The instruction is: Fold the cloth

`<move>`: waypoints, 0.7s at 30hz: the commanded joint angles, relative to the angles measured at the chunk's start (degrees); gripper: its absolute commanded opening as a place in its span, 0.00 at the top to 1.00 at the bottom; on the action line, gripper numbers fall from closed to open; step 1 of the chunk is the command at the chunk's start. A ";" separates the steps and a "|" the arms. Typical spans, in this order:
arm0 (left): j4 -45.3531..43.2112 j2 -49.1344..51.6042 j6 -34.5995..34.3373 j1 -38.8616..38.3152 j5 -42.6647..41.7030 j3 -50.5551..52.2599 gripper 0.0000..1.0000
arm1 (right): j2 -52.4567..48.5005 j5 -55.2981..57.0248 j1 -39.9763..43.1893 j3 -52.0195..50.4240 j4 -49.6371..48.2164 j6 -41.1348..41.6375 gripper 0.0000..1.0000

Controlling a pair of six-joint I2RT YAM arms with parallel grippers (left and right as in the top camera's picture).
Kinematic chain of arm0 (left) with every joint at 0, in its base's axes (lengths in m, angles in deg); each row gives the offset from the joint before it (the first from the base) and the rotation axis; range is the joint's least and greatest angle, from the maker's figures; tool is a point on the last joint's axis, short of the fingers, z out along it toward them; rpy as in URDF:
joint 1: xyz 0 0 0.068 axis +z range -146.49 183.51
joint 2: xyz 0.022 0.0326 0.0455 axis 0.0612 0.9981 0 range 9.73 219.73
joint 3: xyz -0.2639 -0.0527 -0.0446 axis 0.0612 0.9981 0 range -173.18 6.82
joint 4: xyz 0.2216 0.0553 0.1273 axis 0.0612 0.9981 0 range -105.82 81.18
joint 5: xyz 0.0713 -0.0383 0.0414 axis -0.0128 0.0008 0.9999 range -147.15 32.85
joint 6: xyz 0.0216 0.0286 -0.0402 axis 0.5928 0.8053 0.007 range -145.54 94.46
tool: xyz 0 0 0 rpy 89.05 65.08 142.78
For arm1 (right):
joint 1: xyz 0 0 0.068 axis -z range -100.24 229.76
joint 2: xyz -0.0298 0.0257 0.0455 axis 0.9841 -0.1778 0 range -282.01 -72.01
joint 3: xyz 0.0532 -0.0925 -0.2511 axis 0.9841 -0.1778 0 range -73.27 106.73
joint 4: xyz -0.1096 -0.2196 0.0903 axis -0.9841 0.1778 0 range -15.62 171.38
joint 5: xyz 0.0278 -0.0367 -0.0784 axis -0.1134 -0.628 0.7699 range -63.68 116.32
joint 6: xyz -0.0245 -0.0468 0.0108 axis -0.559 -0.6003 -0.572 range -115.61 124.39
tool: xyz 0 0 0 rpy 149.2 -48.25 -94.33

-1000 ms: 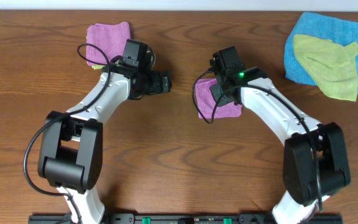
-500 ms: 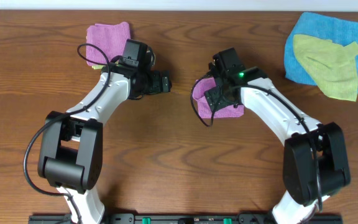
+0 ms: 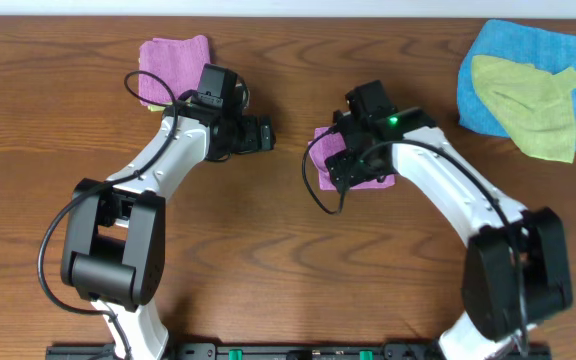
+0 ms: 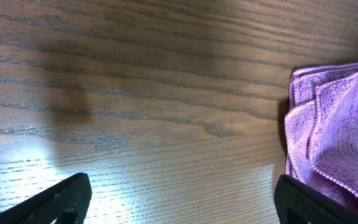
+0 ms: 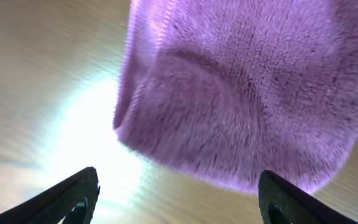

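The cloth (image 3: pixel 376 181) is a purple towel folded small at the table's middle, mostly under my right arm. My right gripper (image 3: pixel 340 166) hangs over its near-left part. In the right wrist view the fuzzy cloth (image 5: pixel 241 93) fills the upper frame, and the right gripper (image 5: pixel 179 202) stands open at its edge, which reaches between the fingertips. My left gripper (image 3: pixel 261 133) hovers to the cloth's left. It is wide open (image 4: pixel 182 202) over bare wood, with a layered purple cloth edge (image 4: pixel 334 124) just beyond its right finger.
A second purple cloth (image 3: pixel 175 58), folded, lies at the back left behind the left arm. At the back right a yellow-green cloth (image 3: pixel 528 105) is crumpled on a larger bright blue cloth (image 3: pixel 488 70). The wooden table (image 3: pixel 288 260) runs toward the front edge.
My right gripper has opened, letting go of the cloth, and has shifted slightly toward the front left. The cloth stays on the table. The left arm has not moved.
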 commanded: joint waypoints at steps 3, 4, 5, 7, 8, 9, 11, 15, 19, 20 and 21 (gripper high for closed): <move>0.37 -1.73 -0.22 0.07 -0.37 -0.85 0.05 | 3.39 -2.03 -0.42 0.24 0.33 1.31 0.17; 0.44 -1.73 -0.22 0.07 -0.37 -0.85 0.05 | 3.37 -1.92 -0.42 0.24 -0.26 1.22 0.17; 0.52 -1.73 -0.20 0.07 -0.37 -0.85 0.05 | 3.13 -1.03 -0.42 0.24 -1.22 1.18 0.17; 0.87 -1.73 -0.22 0.07 -0.39 -0.85 0.05 | 2.21 0.37 -0.42 0.15 -3.61 0.83 0.21; 1.09 -1.73 -0.20 0.07 -0.37 -0.85 0.05 | 1.42 0.35 -0.42 -0.15 -4.92 0.55 0.30; 1.42 -1.73 -0.22 0.07 -0.37 -0.85 0.05 | 0.11 0.33 -0.42 -0.72 -6.40 0.59 0.52; 1.81 -1.73 -0.20 0.07 -0.37 -0.85 0.05 | -1.51 0.33 -0.42 -1.27 -6.97 0.66 0.69; 2.08 -1.73 0.00 0.07 -0.37 -0.85 0.05 | -2.99 0.33 -0.44 -3.13 -6.14 3.78 0.93; 1.99 -1.73 0.04 0.07 -0.37 -0.85 0.05 | -2.99 0.48 -0.37 -6.62 -7.50 3.80 0.96; 2.01 -1.73 0.20 0.07 -0.35 -0.85 0.05 | -2.99 0.46 -0.37 -7.37 -7.78 4.42 0.96; 2.01 -1.73 0.20 0.07 -0.37 -0.85 0.05 | -2.99 0.46 -0.37 -7.76 -7.82 4.96 0.96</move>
